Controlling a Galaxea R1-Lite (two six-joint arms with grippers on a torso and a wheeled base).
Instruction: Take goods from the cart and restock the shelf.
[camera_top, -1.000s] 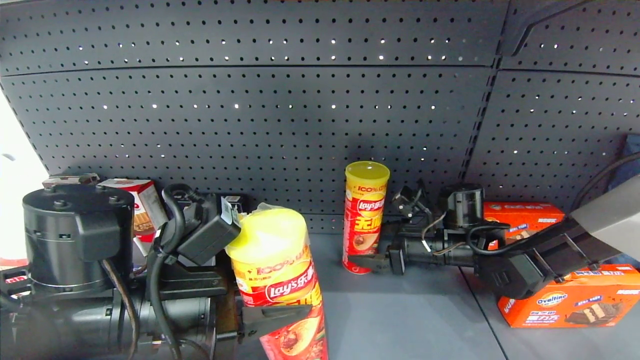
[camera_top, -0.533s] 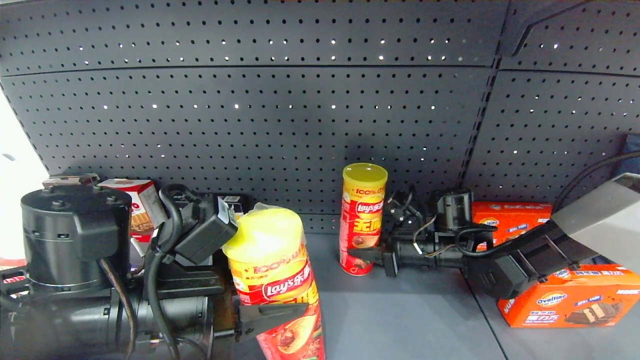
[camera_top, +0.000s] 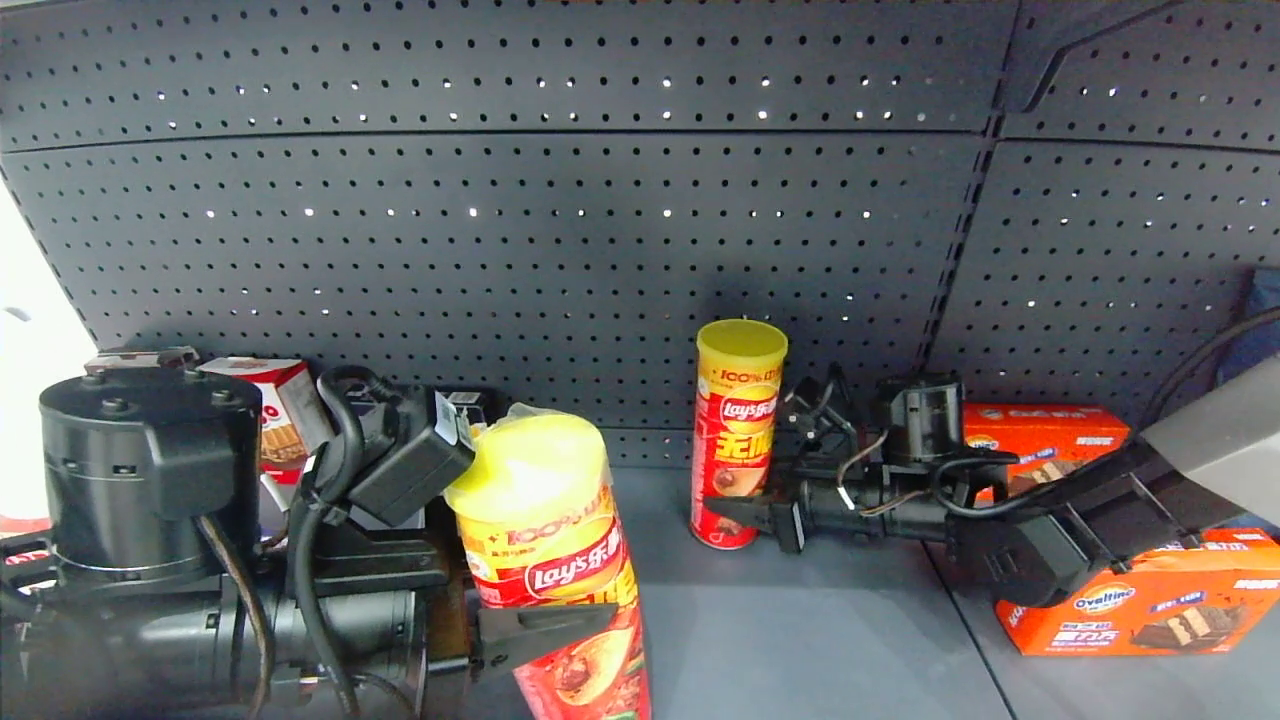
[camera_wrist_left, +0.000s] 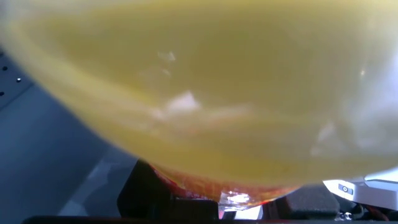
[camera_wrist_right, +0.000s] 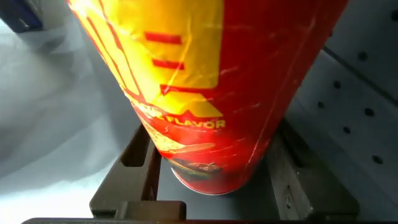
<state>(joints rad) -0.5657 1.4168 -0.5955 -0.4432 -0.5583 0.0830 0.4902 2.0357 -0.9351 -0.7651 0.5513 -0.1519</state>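
Far chip can (camera_top: 738, 440) is upright over the shelf (camera_top: 810, 640), its lower body clamped inside the right gripper (camera_top: 736, 508); the left gripper (camera_top: 545, 632) clasps the near chip can (camera_top: 545, 530).

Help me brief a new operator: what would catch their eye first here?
The yellow-lidded chip can looms large in the foreground, left of centre, clamped in the left gripper. A second chip can stands upright farther back near the pegboard wall, held low down by the right gripper. Orange boxes lie on the shelf at the right.
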